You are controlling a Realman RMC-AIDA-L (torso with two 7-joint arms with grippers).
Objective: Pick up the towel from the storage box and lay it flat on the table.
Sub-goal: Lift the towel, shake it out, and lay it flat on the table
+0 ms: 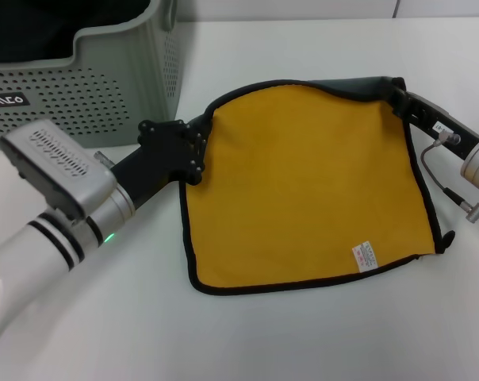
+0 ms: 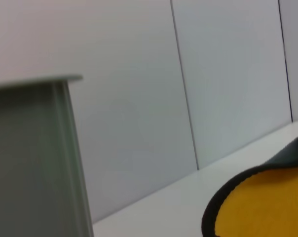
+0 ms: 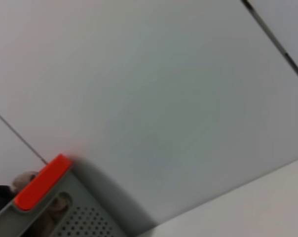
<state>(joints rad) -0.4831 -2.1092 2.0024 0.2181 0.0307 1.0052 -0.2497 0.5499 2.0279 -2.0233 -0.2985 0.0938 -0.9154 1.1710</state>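
Essentially the task looked close to finished. The towel [image 1: 303,182] lay out of the storage box [image 1: 105,79], spread yellow face up on the table [image 1: 303,341], white tag [image 1: 365,255] at the corner nearest the robot on the right gripper's side. It was mostly flat; the far edge between the two grippers curled over, showing a strip of the dark face.

Left gripper [image 1: 198,151]: at the towel's far left corner, touching the black edging, low over the table. Its fingers were together on the cloth. Right gripper [image 1: 400,101]: at the far right corner, where the dark fold ended; fingers likewise together on the cloth.

Remaining, as judged: let go of both corners, smooth the curled far edge, draw the arms back.

Storage box: stood just beyond and outboard of the left gripper, apart from the towel. Its inside showed only dark in the head view, so contents could not be read there. The right wrist view showed a box corner with a red piece [image 3: 43,181] on it, and some brown and black contents
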